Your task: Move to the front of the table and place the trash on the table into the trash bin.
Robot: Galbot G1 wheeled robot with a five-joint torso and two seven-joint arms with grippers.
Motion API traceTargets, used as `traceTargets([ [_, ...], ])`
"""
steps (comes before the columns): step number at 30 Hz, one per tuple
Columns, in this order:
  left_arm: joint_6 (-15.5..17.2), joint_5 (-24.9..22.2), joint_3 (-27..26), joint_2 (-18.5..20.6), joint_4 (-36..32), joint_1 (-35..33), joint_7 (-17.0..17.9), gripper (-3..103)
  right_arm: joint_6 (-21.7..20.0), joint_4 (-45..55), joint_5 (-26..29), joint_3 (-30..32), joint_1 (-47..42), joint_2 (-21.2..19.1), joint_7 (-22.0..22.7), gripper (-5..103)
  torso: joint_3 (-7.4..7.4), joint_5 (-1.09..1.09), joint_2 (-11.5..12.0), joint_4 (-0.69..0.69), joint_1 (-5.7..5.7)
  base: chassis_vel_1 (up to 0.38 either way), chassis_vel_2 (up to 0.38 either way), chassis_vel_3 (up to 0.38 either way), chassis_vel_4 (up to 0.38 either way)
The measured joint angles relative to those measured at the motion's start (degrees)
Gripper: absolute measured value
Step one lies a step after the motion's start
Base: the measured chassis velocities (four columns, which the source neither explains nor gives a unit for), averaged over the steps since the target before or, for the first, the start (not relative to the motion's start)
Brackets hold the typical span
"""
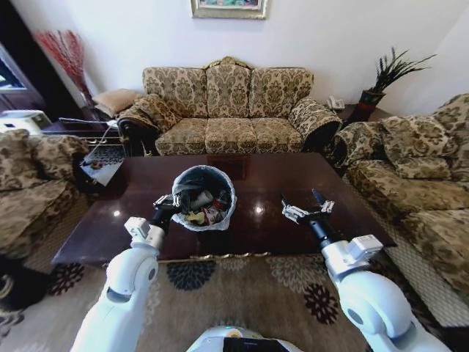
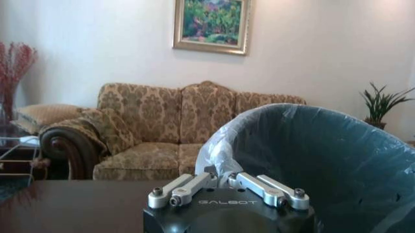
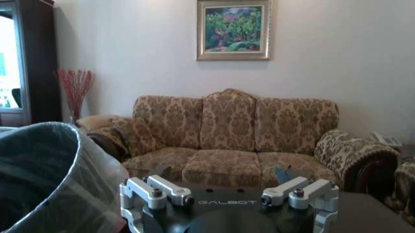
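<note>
The left gripper (image 1: 170, 203) pinches the rim of the trash bin (image 1: 220, 221), which is held tilted over the table (image 1: 293, 183), while the right gripper (image 1: 308, 204) hovers wide open beside it.

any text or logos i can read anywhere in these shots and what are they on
"GALBOT" on the black body of the left claw, which is closed on the trash bin rim.
"GALBOT" on the black body of the right claw, open above the table.
Red label on the trash inside the bin: too small to read.
</note>
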State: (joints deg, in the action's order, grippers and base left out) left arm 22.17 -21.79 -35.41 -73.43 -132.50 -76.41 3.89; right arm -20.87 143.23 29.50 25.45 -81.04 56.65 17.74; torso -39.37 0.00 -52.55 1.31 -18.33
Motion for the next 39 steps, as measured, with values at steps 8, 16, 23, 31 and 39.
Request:
traceTargets([
  [8,0.08,-0.05,-0.85,-0.34,-0.66,-1.00,-0.86,3,2.80,-0.30,-1.03,-1.43,1.11,-0.54,-1.06,100,0.03,0.00,-0.03,-0.04,0.07,0.288,-0.271,-0.292,0.297],
  [16,-1.66,-0.07,-0.78,-0.03,-0.06,-0.80,-0.91,3,2.86,-1.03,-2.65,-1.70,1.88,-0.37,-2.62,100,-0.04,0.01,0.03,0.01,-0.09,0.099,-0.030,-0.011,0.114],
  [23,-1.85,-0.11,-0.13,-0.03,0.42,-0.56,-0.95,3,2.83,-1.89,-5.99,-3.29,2.18,0.20,-2.95,100,-0.02,-0.01,0.04,-0.03,-0.05,-0.001,0.076,0.045,-0.026],
  [31,-1.84,-0.12,0.09,-0.02,0.49,-0.54,-1.06,3,2.94,-2.57,-7.71,-5.50,2.60,0.50,-3.10,100,0.00,0.01,0.02,-0.02,0.01,0.080,0.042,-0.070,-0.036],
  [39,-1.71,-0.11,0.09,0.03,0.38,-0.54,-1.09,3,4.36,-3.95,-9.49,-8.12,5.20,-0.19,-3.22,100,-0.02,-0.02,0.02,0.00,-0.03,0.188,0.212,-0.198,-0.235],
])
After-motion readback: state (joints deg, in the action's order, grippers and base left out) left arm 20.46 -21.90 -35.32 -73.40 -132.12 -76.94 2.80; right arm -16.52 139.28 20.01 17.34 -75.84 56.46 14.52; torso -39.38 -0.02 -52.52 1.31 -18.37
